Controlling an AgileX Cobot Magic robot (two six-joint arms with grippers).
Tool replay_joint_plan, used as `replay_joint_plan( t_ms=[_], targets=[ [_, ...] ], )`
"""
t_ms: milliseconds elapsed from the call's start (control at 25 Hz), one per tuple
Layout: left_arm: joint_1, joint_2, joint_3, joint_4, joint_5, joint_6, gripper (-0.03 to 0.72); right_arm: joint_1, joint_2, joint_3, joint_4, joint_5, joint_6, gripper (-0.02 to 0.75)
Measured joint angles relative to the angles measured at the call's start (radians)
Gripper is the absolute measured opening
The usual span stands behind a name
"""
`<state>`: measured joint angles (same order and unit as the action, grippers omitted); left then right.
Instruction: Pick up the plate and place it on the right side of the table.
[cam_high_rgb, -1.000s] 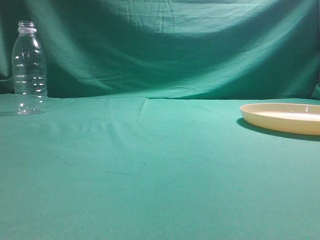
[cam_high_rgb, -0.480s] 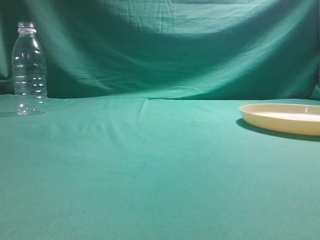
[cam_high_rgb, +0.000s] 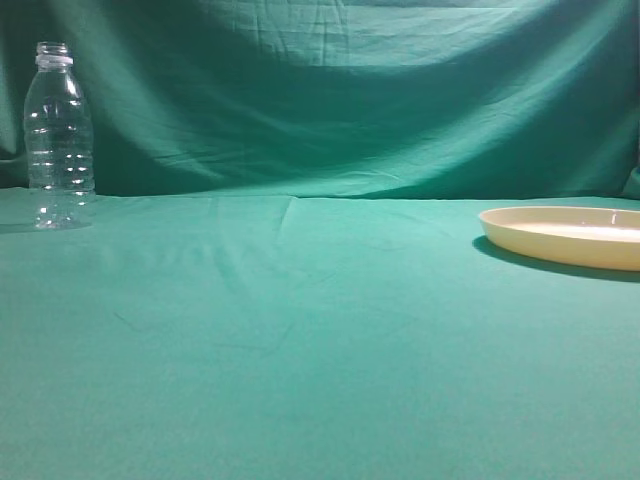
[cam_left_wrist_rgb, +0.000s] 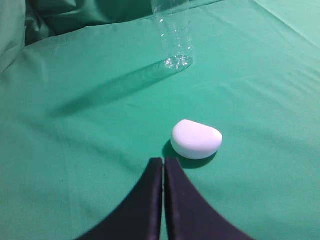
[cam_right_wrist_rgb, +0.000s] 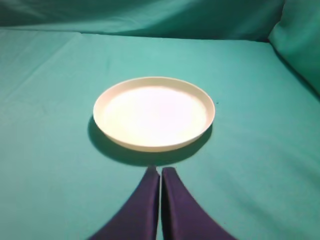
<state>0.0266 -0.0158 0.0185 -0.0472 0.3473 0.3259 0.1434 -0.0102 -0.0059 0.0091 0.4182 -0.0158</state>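
Right wrist view is showing the right gripper (cam_right_wrist_rgb: 160, 172) nearest the lens, its two dark fingers lying pressed together with only a thin seam between them and nothing held. Just beyond the fingertips, the plate (cam_right_wrist_rgb: 155, 112) is sitting flat on the table (cam_right_wrist_rgb: 45, 165), cream-yellow with a raised rim, casting a shadow toward the gripper and not touching it. Farther back, the green cloth is rising into folds along the far edge and the right side. Left wrist view is showing the left gripper (cam_left_wrist_rgb: 163, 162) in the same condition, its fingers closed against each other and gripping nothing. Just past its tips and a little to the right, a small white rounded object (cam_left_wrist_rgb: 196, 139) is lying on the cloth, near the fingers but apart from them. Beyond it, a clear plastic bottle (cam_left_wrist_rgb: 173, 32) is standing upright, its top cut off by the frame edge, with a long shadow stretching leftward. From the exterior view, neither arm is appearing; the bottle (cam_high_rgb: 59, 137) is standing at the far left, while the plate (cam_high_rgb: 565, 236) is resting at the right edge of the table, partly cut off by the frame, with the backdrop (cam_high_rgb: 340, 90) hanging behind.
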Motion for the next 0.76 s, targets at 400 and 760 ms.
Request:
replay_joint_plan(
  t_ms=[400,760],
  targets=[
    [0.0,0.0,0.0,0.0,0.0,0.0,0.0,0.0,0.0,0.028,-0.006,-0.011,0.061,0.0],
    [0.0,0.0,0.0,0.0,0.0,0.0,0.0,0.0,0.0,0.028,-0.01,-0.012,0.071,0.0]
  ],
)
